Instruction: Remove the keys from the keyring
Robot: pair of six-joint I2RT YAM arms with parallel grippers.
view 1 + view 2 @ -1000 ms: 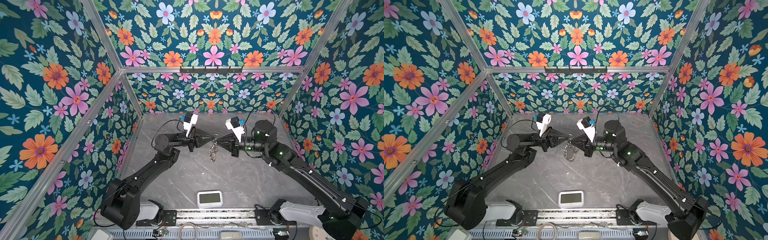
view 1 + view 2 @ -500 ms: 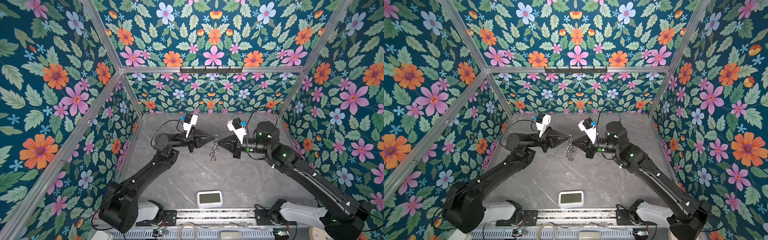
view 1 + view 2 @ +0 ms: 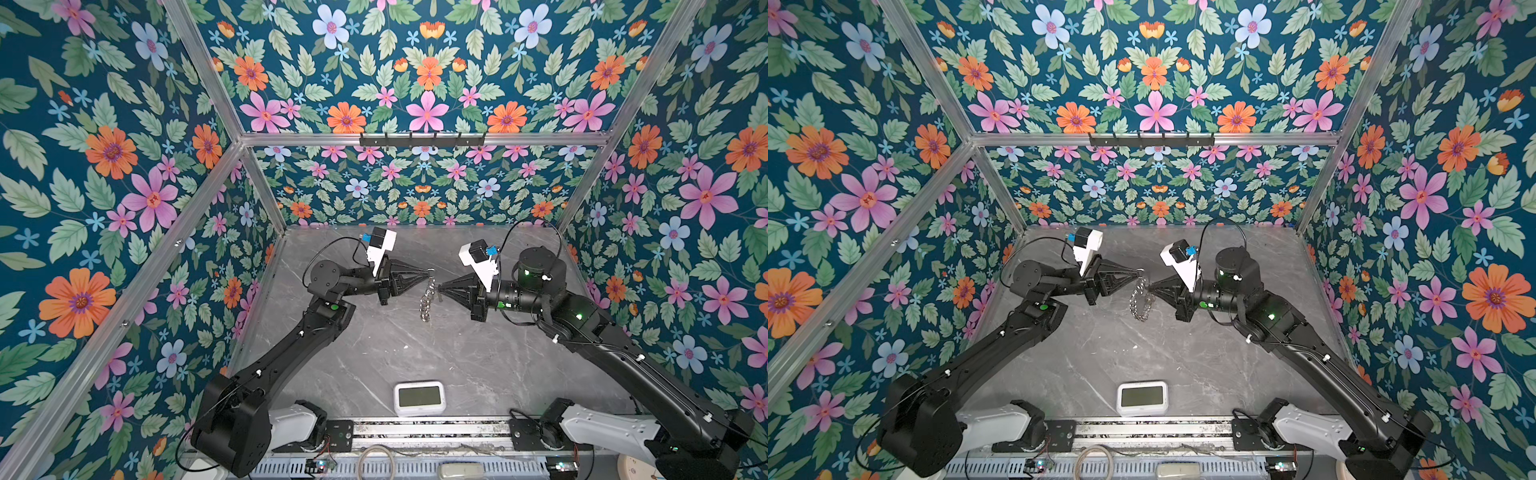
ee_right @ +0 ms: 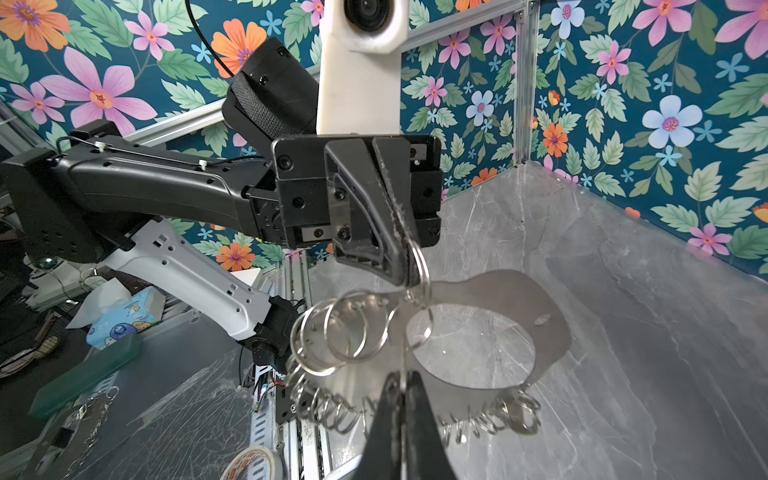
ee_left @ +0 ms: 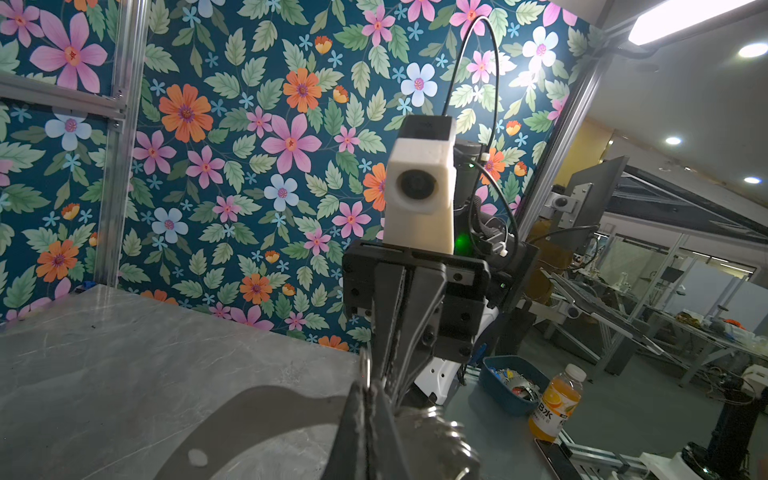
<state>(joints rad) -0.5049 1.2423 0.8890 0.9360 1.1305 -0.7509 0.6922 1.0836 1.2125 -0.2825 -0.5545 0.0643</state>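
Both arms met over the far middle of the tabletop (image 3: 415, 353), with the keyring (image 3: 426, 305) hanging in the air between them and not resting on anything. The left tool (image 3: 428, 272) was pressed together on a large split ring (image 4: 419, 257) at the top of the keyring. That looked like the anchor grip, so the grey plate (image 4: 519, 299) and its row of small rings dangled freely below.

The right tool (image 3: 439, 286) came in from the opposite side, a bit lower, tips also pressed together. In the right wrist view it pinched a thin metal piece (image 4: 405, 353) seen edge-on, running down from the held ring. This was probably one of the keys, but I couldn't tell for sure, and no second key could be picked out.

Opposed grips made sense here: one tool fixes the ring, the other can pull or twist the piece along the coil. The risk is that the thin edge slips out of the pinch.

A white clock (image 3: 419, 398) sat near the middle of the front edge, well apart from the arms and uninvolved.
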